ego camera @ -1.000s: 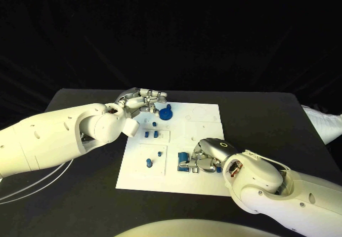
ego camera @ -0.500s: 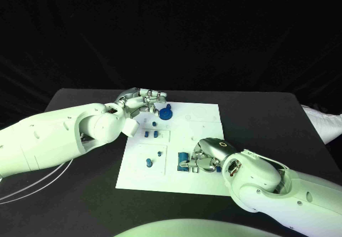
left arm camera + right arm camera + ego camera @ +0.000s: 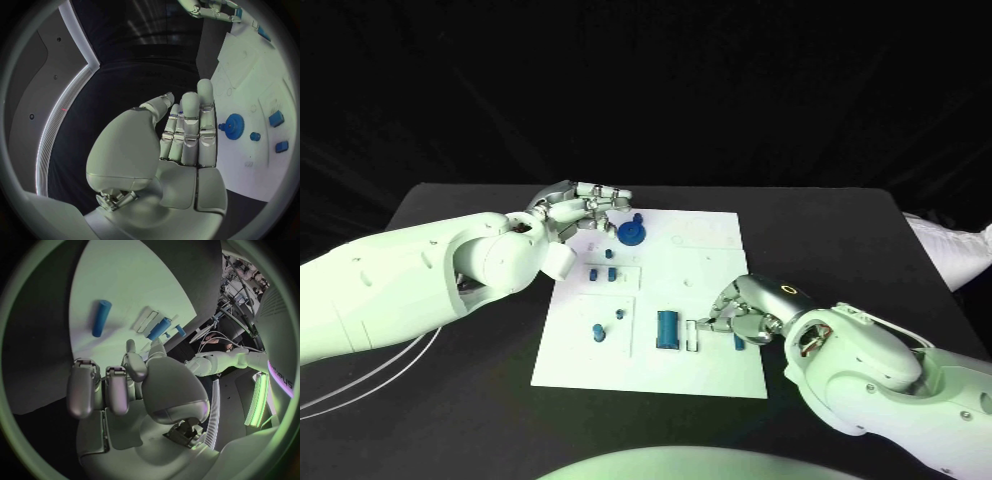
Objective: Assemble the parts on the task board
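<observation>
The white task board (image 3: 697, 265) lies mid-table. My left hand (image 3: 581, 207) hovers at its far left corner, fingers straight and holding nothing (image 3: 181, 135). A blue gear (image 3: 635, 234) stands just right of that hand (image 3: 234, 122). My right hand (image 3: 750, 312) sits at the board's near right edge with bent fingers and nothing in them (image 3: 125, 385). A blue cylinder (image 3: 668, 328) lies in a slot left of it (image 3: 159, 328). A shorter blue piece (image 3: 738, 341) lies loose on the board beside its fingers (image 3: 100, 317).
Two small blue parts (image 3: 602, 272) stand in the board's left middle, and two more (image 3: 599, 331) sit nearer me. The black table (image 3: 848, 240) stretches out round the board. My left forearm (image 3: 430, 270) runs along the board's left side.
My right hand has slid right, off the blue cylinder to the board's edge. The cylinder in its slot now lies uncovered. The left hand has barely moved.
</observation>
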Tool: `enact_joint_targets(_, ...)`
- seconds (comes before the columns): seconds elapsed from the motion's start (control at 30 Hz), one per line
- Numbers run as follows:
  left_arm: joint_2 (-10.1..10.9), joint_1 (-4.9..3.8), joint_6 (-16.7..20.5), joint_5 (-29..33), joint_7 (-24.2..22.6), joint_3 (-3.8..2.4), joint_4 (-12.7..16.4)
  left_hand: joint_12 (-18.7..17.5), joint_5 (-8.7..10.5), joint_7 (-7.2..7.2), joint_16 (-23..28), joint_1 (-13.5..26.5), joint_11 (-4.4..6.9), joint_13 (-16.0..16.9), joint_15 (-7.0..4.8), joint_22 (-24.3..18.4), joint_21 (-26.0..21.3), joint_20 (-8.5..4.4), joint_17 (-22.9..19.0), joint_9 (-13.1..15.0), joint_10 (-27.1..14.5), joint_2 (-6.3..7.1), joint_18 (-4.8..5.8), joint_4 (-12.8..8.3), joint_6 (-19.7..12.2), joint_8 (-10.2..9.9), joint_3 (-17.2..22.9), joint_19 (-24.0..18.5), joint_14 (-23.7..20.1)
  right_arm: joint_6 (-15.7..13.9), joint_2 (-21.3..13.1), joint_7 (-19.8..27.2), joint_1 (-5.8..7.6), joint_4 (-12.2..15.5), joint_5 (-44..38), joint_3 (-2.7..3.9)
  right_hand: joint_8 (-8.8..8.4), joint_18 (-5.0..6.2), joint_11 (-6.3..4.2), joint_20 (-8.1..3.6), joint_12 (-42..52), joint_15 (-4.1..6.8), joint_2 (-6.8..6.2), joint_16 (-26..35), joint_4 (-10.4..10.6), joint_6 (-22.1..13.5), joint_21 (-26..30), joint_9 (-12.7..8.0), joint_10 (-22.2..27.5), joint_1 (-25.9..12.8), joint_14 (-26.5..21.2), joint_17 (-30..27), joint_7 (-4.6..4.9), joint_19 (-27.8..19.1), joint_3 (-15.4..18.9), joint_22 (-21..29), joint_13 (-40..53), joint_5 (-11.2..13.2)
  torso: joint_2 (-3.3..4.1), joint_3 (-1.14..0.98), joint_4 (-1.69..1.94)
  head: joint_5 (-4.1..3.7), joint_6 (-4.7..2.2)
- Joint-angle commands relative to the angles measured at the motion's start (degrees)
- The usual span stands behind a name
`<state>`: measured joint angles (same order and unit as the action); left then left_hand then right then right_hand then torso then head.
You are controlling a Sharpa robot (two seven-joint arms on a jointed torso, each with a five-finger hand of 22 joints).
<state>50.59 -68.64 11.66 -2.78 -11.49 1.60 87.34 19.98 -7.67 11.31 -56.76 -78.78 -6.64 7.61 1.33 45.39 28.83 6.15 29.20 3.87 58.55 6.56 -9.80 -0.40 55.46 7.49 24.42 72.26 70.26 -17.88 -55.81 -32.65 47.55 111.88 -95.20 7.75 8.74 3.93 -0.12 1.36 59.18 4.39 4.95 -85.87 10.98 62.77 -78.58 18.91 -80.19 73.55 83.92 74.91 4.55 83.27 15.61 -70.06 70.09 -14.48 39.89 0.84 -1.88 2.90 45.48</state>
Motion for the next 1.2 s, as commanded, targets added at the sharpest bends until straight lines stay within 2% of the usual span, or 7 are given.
enact_joint_targets(0.03,0.1,-0.02,-0.6,-0.2,-0.9,0.0,0.2,0.3,-0.34,-0.07,0.1,0.2,0.0,0.1,-0.02,-0.1,-0.2,0.5,-0.1,0.0,-0.5,-0.55,-0.52,0.1,-0.5,0.2,-0.4,-0.1,-0.4,-2.9,-3.1,2.6,0.43,1.3,5.1,0.16,-0.87,0.19,0.12,0.39,-2.2,-0.31,0.07,0.3,-1.8,-0.8,0.3,-0.3,1.1,3.2,4.7,8.5,0.2,-0.1,-1.2,0.4,-1.2,-3.3,-0.15,0.08,-0.52,-0.43,-0.09)
enact_joint_targets(0.2,0.3,-0.02,-0.6,-0.2,-1.1,0.03,0.3,0.3,-0.34,-0.07,0.1,0.2,0.0,0.1,-0.02,-0.1,-0.2,0.5,-0.1,0.0,-0.5,-0.55,-0.52,0.1,-0.5,0.2,-0.4,-0.1,-0.4,-1.6,-6.7,2.6,0.56,2.0,2.1,0.24,-1.67,0.34,0.22,0.57,-4.8,-0.45,0.4,0.8,-2.9,-0.6,0.9,-0.9,2.0,5.9,4.5,7.9,0.34,-0.5,-2.8,1.2,-2.8,-1.8,-0.15,0.05,-0.85,-0.96,-0.08)
enact_joint_targets(0.37,0.3,0.06,-0.7,-0.2,-1.2,0.13,0.3,0.3,-0.34,-0.07,0.1,0.2,0.0,0.1,-0.02,-0.1,-0.2,0.5,-0.1,0.0,-0.5,-0.55,-0.52,0.1,-0.5,0.2,-0.4,-0.1,-0.4,-0.1,-8.2,0.8,-0.01,1.8,-2.7,0.26,-1.54,0.41,0.05,0.59,-6.9,-0.37,-0.2,1.0,-1.4,1.3,1.2,-1.0,2.1,4.3,4.5,7.7,0.01,-0.5,-2.7,1.5,-4.2,0.8,-0.2,-0.03,-1.18,-1.59,-0.25)
enact_joint_targets(0.57,0.2,0.2,-0.8,-0.2,-1.2,0.23,0.3,0.5,-0.34,-0.1,0.1,0.1,0.03,0.1,-0.02,-0.1,-0.2,0.51,-0.1,0.0,-0.5,-0.59,-0.52,0.0,-0.5,0.3,-0.3,-0.1,-0.4,1.2,-7.7,-0.2,-0.85,0.9,-5.2,0.25,-1.38,0.52,-0.13,0.45,-8.4,-0.2,-0.61,1.2,-0.4,2.0,1.6,-0.7,2.4,3.4,4.4,7.5,-0.22,-0.7,-2.6,2.1,-5.2,0.8,-0.19,-0.04,-1.02,-1.93,-0.29)
enact_joint_targets(0.83,0.2,0.3,-0.8,-0.2,-1.1,0.26,0.2,0.5,-0.35,-0.12,0.1,0.1,0.04,0.1,-0.03,-0.1,-0.2,0.51,-0.1,0.0,-0.5,-0.62,-0.53,0.0,-0.5,0.3,-0.3,-0.1,-0.4,1.4,-5.0,-0.6,-1.97,-0.8,-5.7,0.18,-1.67,0.5,-0.09,0.39,-8.4,-0.2,-1.41,1.1,1.0,1.9,1.7,-0.5,2.1,2.2,4.5,7.8,-0.16,-0.6,-2.6,2.1,-5.2,1.1,-0.12,0.0,-0.91,-1.55,-0.08)
enact_joint_targets(1.0,0.2,0.34,-0.7,-0.2,-1.0,0.26,0.2,0.6,-0.35,-0.12,0.1,0.0,0.05,0.1,-0.04,-0.1,-0.2,0.51,-0.1,0.0,-0.6,-0.61,-0.53,-0.1,-0.5,0.4,-0.3,-0.1,-0.4,1.5,-4.2,-0.8,-2.19,-1.4,-5.6,0.17,-2.02,0.43,0.03,0.44,-7.5,-0.29,-2.18,0.7,2.2,1.5,1.5,-0.3,1.8,1.5,4.6,8.4,-0.04,-0.5,-2.8,1.8,-4.6,0.2,-0.11,0.13,-0.86,-1.4,0.11)
enact_joint_targets(1.2,0.1,0.43,-0.8,-0.2,-1.0,0.26,0.1,0.6,-0.36,-0.13,0.1,-0.1,0.05,0.1,-0.05,-0.1,-0.2,0.51,-0.1,0.0,-0.6,-0.6,-0.54,-0.1,-0.5,0.4,-0.3,-0.1,-0.5,2.3,-3.4,-0.9,-2.28,-1.8,-5.4,0.16,-1.94,0.37,-0.04,0.46,-5.5,-0.27,-3.03,0.5,4.1,1.9,1.3,0.2,1.1,0.4,4.7,8.6,-0.18,-0.3,-2.9,1.4,-3.2,-1.4,-0.2,0.08,-0.9,-1.28,0.31)
